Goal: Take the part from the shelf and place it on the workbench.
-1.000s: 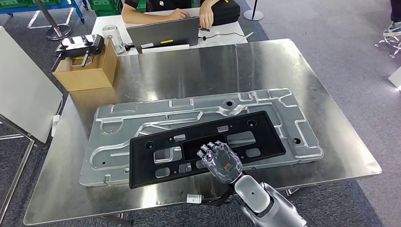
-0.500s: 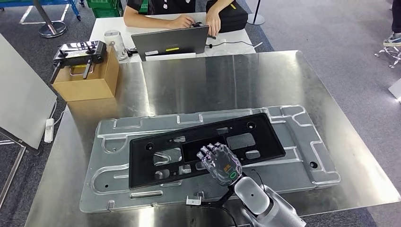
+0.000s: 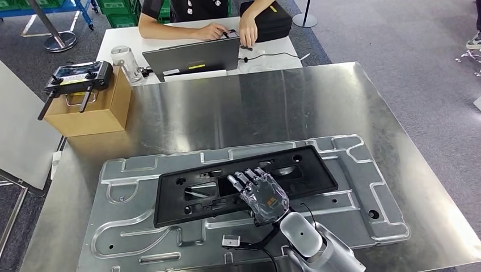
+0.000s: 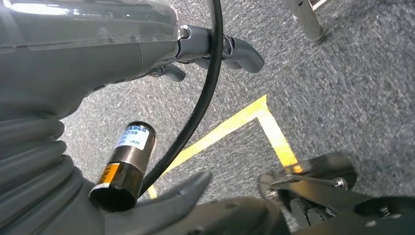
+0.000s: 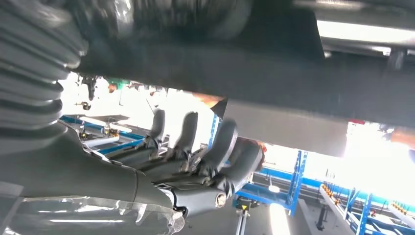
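The right hand (image 3: 262, 196) holds the black part (image 3: 244, 182) over the grey tray (image 3: 363, 192) on the table (image 3: 283, 102); released crooked, it could slide off.

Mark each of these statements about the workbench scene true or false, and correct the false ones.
1. The black part lies over the large metal plate. True.
2. The right hand is at the black part. True.
3. The cardboard box stands on the workbench's right side. False: it stands at the far left.
4. A remote controller rests on the cardboard box. True.
5. The laptop lies on the metal plate. False: it sits on the white table beyond the workbench.
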Motion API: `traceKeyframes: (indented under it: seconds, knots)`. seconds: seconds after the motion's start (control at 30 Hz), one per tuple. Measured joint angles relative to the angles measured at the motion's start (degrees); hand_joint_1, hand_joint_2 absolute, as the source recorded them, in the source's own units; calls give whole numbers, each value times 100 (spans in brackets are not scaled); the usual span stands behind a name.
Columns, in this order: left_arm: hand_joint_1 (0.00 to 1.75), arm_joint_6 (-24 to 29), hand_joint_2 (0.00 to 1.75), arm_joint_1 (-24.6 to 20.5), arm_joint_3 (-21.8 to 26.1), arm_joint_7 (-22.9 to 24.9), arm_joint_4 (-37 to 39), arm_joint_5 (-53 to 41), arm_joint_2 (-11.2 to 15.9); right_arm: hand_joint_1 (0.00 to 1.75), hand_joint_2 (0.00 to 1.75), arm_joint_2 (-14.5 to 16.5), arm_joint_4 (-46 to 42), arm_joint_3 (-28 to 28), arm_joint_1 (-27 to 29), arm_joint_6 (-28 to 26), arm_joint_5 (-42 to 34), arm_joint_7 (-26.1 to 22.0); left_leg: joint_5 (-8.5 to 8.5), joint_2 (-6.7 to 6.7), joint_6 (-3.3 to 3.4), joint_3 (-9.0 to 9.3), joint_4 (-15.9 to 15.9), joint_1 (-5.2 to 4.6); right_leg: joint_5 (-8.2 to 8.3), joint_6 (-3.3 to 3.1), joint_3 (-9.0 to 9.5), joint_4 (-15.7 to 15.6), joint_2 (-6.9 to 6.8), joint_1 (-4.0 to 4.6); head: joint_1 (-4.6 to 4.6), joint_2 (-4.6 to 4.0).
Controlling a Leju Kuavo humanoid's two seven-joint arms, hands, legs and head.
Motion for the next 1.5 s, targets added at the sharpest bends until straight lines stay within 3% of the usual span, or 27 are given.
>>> traceKeyframes:
  seconds: [0.03, 0.07, 0.13, 0.27, 0.3, 0.57, 0.7, 0.77, 0.83, 0.87, 0.9, 0.93, 1.03, 1.1, 1.17, 1.23, 1.27, 1.33, 1.37, 1.4, 1.43, 1.5]
  knots:
    - [0, -11, 0, 2, 2, -1, 0, 5, 5, 0, 0, 8, 0, 0, -1, -3, -9, -4, 247, 1, 17, 134, -390, -2, -26, 16, 34, 3, 3, -1, 2, 0]
    - [0, -25, 0, -2, 5, -8, 0, 15, 9, 0, 0, 14, 0, 0, -3, -7, -19, -8, 378, 4, 42, 241, -724, -16, -42, 39, 53, 9, 6, 2, 1, 0]
    - [0, -54, 0, -16, 16, -39, 0, 37, 14, 0, 0, 23, 0, 0, -6, -22, -38, -14, 464, 2, 105, 340, -1035, -44, -72, 94, 51, 19, 4, 17, 3, 0]
    - [0, -95, 0, 3, 32, -69, 0, 42, 16, 0, 0, 25, 1, 0, -13, -69, -60, -25, 538, -14, 132, 352, -1065, -61, -81, 32, 54, 18, -9, 30, 11, 0]
    - [0, -100, 0, 0, 34, -75, 0, 41, 16, 0, 0, 25, 1, 0, -16, -78, -63, -28, 534, -15, 147, 352, -1061, -71, -78, 46, 63, 3, -9, 25, 9, 0]
    - [0, -125, 0, -19, 61, -106, 0, 48, 16, 0, 0, 24, 2, 0, -30, -116, -93, -79, 484, -17, 279, 354, -1022, -128, -74, 267, 119, -69, -8, -35, 10, 0]
    - [0, -144, 0, -28, 82, -105, 0, 46, 17, 0, 0, 23, 2, 0, -35, -152, -121, -92, 537, -8, 379, 365, -1045, -129, -96, 353, 123, -39, -2, -63, 10, 0]
    - [0, -147, 0, -44, 87, -107, 0, 46, 18, 0, 0, 23, 2, 0, -55, -179, -151, -106, 587, 7, 432, 365, -1094, -109, -394, 365, -11, 323, -8, -69, 11, 0]
    - [0, -148, 0, -54, 99, -109, 0, 46, 20, 0, 0, 23, 5, 0, -71, -198, -179, -121, 611, 18, 455, 335, -1092, -116, -836, 365, -296, 1059, -18, -70, 11, 0]
    - [0, -148, 0, -56, 109, -110, 0, 46, 22, 0, 0, 22, 9, 0, -73, -199, -188, -125, 618, 21, 456, 313, -1082, -122, -969, 361, -419, 1384, -19, -69, 11, 0]
    - [0, -148, 0, -57, 120, -110, 0, 46, 24, 0, 0, 22, 13, 0, -72, -200, -198, -127, 626, 23, 453, 290, -1068, -127, -996, 350, -467, 1550, -18, -67, 11, 0]
    - [0, -149, 0, -57, 129, -111, 0, 46, 26, 0, 0, 21, 17, 0, -73, -202, -207, -128, 633, 22, 445, 266, -1052, -131, -916, 330, -412, 1505, -18, -62, 11, 0]
    - [0, -157, 0, -58, 139, -115, 0, 45, 23, 0, 0, 21, 18, -1, -97, -204, -233, -132, 662, 14, 402, 221, -1013, -142, -467, 212, 218, 442, -21, -9, 9, 0]
    - [0, -162, 0, -61, 140, -117, 0, 39, 19, 0, 0, 21, 17, -1, -118, -214, -254, -135, 701, 13, 341, 209, -1011, -131, -358, 149, 431, 19, -28, 43, 10, 0]
    - [0, -163, 0, -62, 141, -117, 0, 33, 21, 0, 0, 20, 17, 0, -125, -222, -264, -139, 755, 13, 253, 196, -1032, -122, -295, 108, 409, -47, -32, 59, 12, 0]
    - [0, -164, 0, -57, 145, -117, 0, 31, 29, 0, 0, 22, 17, 0, -131, -224, -266, -143, 644, 5, 163, 144, -949, -116, -203, 52, 373, -120, -50, 22, 10, 0]
    - [0, -164, 0, -53, 147, -117, 0, 30, 33, 0, 0, 25, 17, 0, -133, -225, -268, -145, 458, 2, 119, 78, -769, -107, -144, 24, 337, -150, -60, -3, 8, 0]
    - [0, -164, 0, -54, 149, -117, 0, 29, 36, 0, 0, 27, 20, 0, -132, -226, -270, -150, -63, 3, 36, -124, -119, -59, -48, -5, 222, -157, -77, -16, 4, 0]
    - [0, -165, 0, -55, 150, -117, 0, 28, 36, 0, 0, 28, 23, 0, -128, -227, -271, -154, -259, 4, -1, -211, 228, -35, -2, 0, 154, -151, -83, -17, 5, 0]
    - [0, -165, 0, -56, 152, -117, 0, 28, 37, 0, 0, 28, 26, 0, -124, -227, -272, -158, -337, 5, -34, -233, 450, -13, 41, 9, 86, -142, -88, -21, 5, 0]
    - [0, -164, 0, -56, 155, -117, 0, 24, 41, 0, 0, 28, 29, 0, -121, -227, -274, -164, -307, 7, -62, -169, 496, 6, 80, 23, 20, -128, -92, -27, 5, 0]
    - [0, -163, 0, -60, 159, -118, 0, 7, 51, 0, 0, 28, 32, 0, -119, -227, -287, -173, -29, 11, -95, 277, -41, 40, 144, 67, -101, -76, -93, -49, 5, 0]
